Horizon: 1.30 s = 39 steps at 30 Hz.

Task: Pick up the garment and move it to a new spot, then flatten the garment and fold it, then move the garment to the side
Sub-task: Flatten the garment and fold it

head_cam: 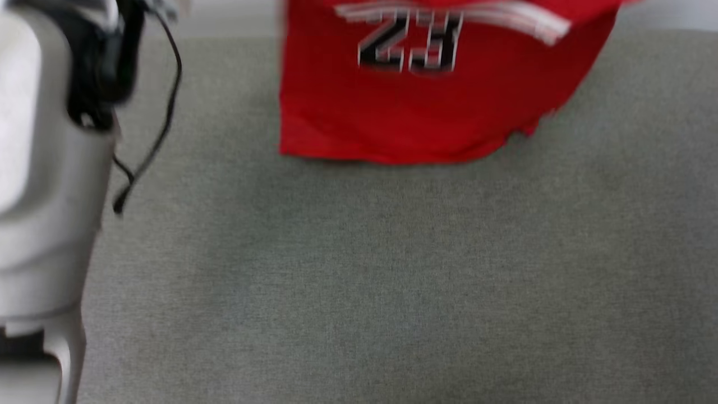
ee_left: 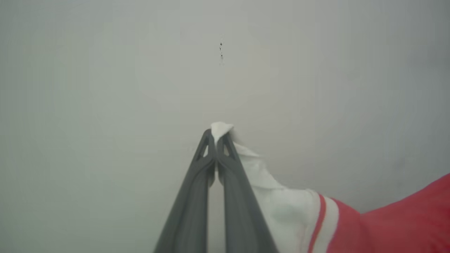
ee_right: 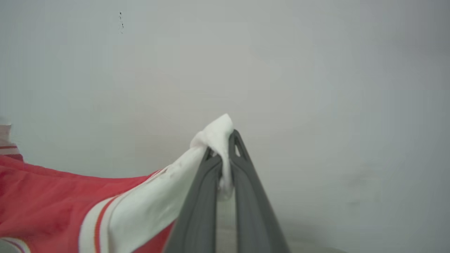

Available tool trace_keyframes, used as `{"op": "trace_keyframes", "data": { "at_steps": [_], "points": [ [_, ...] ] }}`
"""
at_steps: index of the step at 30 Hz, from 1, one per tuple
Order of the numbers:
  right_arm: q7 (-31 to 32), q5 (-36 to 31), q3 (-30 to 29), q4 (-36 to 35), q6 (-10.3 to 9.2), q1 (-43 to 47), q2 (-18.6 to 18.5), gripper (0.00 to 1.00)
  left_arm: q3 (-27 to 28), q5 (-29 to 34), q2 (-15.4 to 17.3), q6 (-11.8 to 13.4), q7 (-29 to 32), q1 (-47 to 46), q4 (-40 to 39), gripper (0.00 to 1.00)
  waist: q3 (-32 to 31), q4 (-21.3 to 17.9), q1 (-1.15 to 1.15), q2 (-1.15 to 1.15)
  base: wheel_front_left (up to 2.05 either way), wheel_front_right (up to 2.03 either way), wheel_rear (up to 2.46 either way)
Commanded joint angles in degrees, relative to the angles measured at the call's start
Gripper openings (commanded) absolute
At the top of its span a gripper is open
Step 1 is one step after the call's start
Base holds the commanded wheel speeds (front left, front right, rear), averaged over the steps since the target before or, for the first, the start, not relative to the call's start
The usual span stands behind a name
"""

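As the garment (head_cam: pixel 415 112) hangs, left gripper (ee_left: pixel 218 135) and right gripper (ee_right: pixel 225 142) each clamp its white cloth.

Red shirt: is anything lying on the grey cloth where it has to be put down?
Nothing visible is. The red jersey shirt with white sleeves hangs pinched by the left gripper and right gripper, over the grey woven surface.

Left gripper (ee_left: pixel 218 135): two long dark fingers pressed together, tips pinching white sleeve of garment (ee_left: pixel 281 207).
Right gripper (ee_right: pixel 225 140): fingers likewise closed, white sleeve fabric bunched between tips and draped over one finger.
Left forearm (head_cam: pixel 45 196): pale casing, rising along left edge of head view, blurred. Black wrist section (head_cam: pixel 101 62) at top, thin black cable (head_cam: pixel 168 101) looping beside it.
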Motion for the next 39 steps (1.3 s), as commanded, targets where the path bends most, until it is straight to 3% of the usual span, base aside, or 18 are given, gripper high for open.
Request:
{"op": "trace_keyframes", "data": {
  "at_steps": [1,13,20,30,39],
  "points": [
    [-0.87,0.04,0.54,1.26,-0.04,-2.97,-0.03,0.0,0.3,0.52,-0.48,-0.25,-1.32,-2.84,1.78,0.0,2.96,-0.46,-0.01,0.0,0.0,0.0,0.0],
    [-12.16,0.6,5.94,16.22,-0.04,-31.59,0.9,0.0,2.15,4.94,0.82,-2.95,-11.84,-29.03,17.46,0.0,14.45,-3.13,-0.01,0.0,0.0,0.0,0.0],
    [-16.94,1.56,9.56,23.04,-0.04,-40.67,0.72,0.0,2.38,4.95,0.62,-3.97,-14.47,-35.42,23.02,0.0,21.28,-3.06,-0.01,0.0,0.0,0.0,0.0],
    [-22.83,4.56,17.97,34.66,-0.04,-42.5,2.82,0.0,1.46,3.52,-1.78,-5.94,-19.7,-33.13,33.47,0.0,25.5,-2.16,-0.01,0.0,0.0,0.0,0.0],
    [-27.64,10.54,24.59,44.47,-0.04,-31.56,4.7,0.0,1.69,0.16,-5.09,-9.05,-25.5,-23.36,44.81,0.0,20.09,-1.46,-0.01,0.0,0.0,0.0,0.0]
  ]
}}
